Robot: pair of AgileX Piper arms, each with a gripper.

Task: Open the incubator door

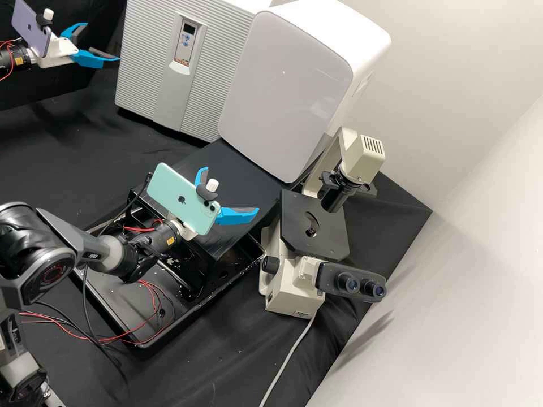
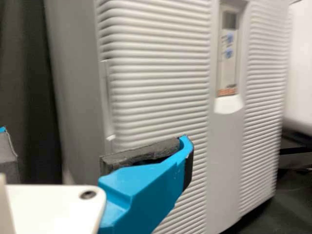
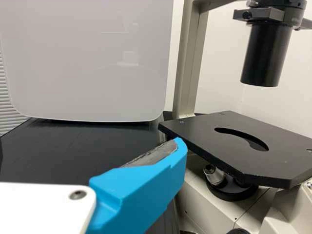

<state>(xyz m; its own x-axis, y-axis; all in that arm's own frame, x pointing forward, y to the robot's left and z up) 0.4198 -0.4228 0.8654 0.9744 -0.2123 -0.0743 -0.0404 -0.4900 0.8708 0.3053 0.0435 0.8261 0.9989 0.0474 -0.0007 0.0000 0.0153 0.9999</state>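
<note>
At the upper left in the high view, my left gripper point(image 1: 103, 41) stands open beside the ribbed incubator point(image 1: 144, 62), its fingers pointing toward the incubator's left edge. The left wrist view shows my left gripper point(image 2: 93, 137) with its fingers wide apart and nothing between them. One finger is in front of the incubator's ribbed door point(image 2: 156, 92), near a narrow strip point(image 2: 107, 97) on the door's side edge. The door looks closed. My right gripper point(image 1: 231, 190) is open above the black stand, between the tray and the microscope. In the right wrist view, my right gripper point(image 3: 90, 146) holds nothing.
A smooth white cabinet point(image 1: 288, 85) stands right against the incubator. The microscope point(image 1: 314, 226) is close to my right gripper, its black stage point(image 3: 239, 141) at finger height. A black tray point(image 1: 121, 299) with loose wires lies below the right arm.
</note>
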